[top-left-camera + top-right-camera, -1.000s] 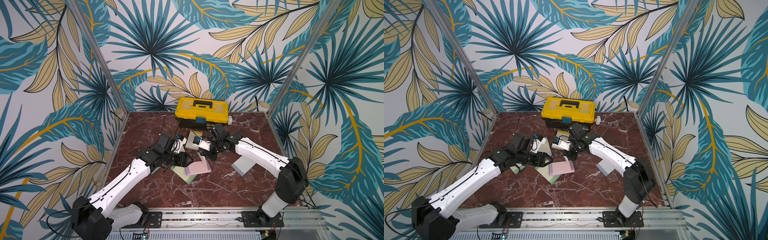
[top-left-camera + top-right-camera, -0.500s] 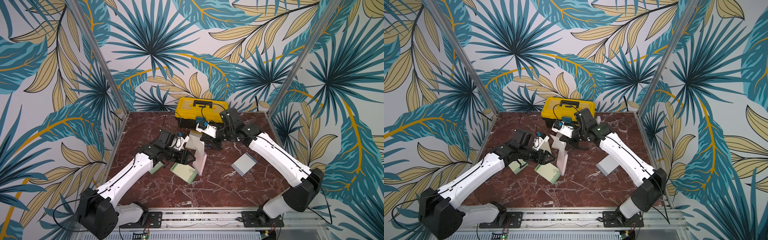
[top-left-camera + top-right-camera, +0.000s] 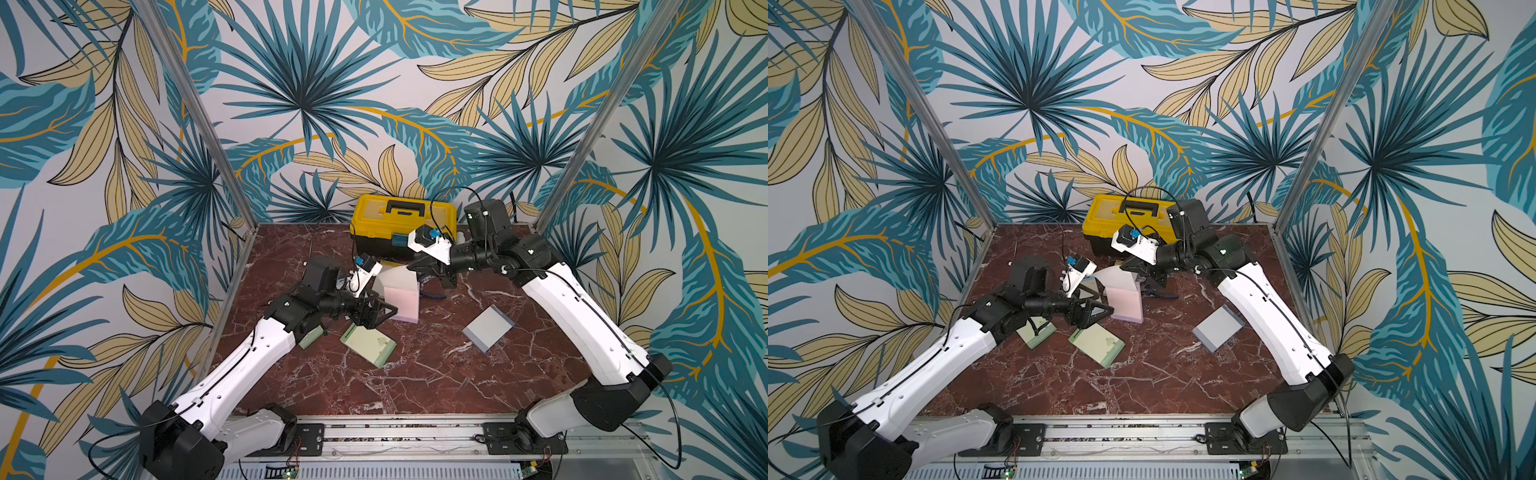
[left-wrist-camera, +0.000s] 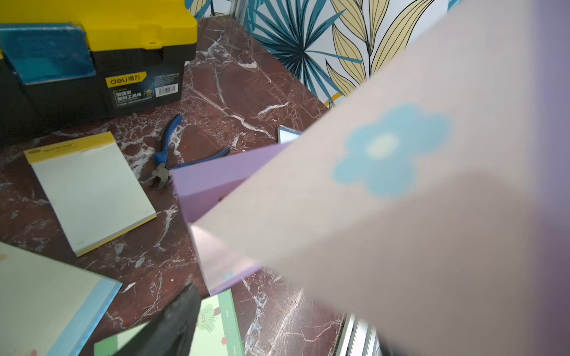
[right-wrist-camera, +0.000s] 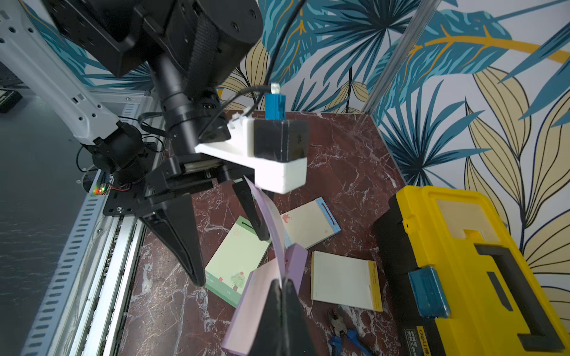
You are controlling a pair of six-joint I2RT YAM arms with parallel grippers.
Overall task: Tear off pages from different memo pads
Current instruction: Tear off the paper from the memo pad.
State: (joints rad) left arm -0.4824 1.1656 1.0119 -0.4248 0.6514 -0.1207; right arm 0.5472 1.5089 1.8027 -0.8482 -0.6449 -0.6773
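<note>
Left tool (image 3: 379, 318) just opened wide off your pink pad (image 3: 402, 303); right tool (image 5: 282, 283) pinches its page (image 5: 268, 212), pliers (image 3: 432, 296) and toolbox (image 3: 386, 220) close behind.

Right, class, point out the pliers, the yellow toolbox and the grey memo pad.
pliers (image 4: 162, 169): left wrist view, on the pivot.
yellow toolbox (image 3: 382, 224): in a top view, on its lid.
grey memo pad (image 3: 487, 328): in a top view, on its top face.

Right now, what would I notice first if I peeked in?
The pink-lilac memo pad tipped up in the middle of the table, a page of it pinched by the right gripper. Then the bright yellow toolbox at the back wall, and the left gripper open wide beside the pad.
</note>
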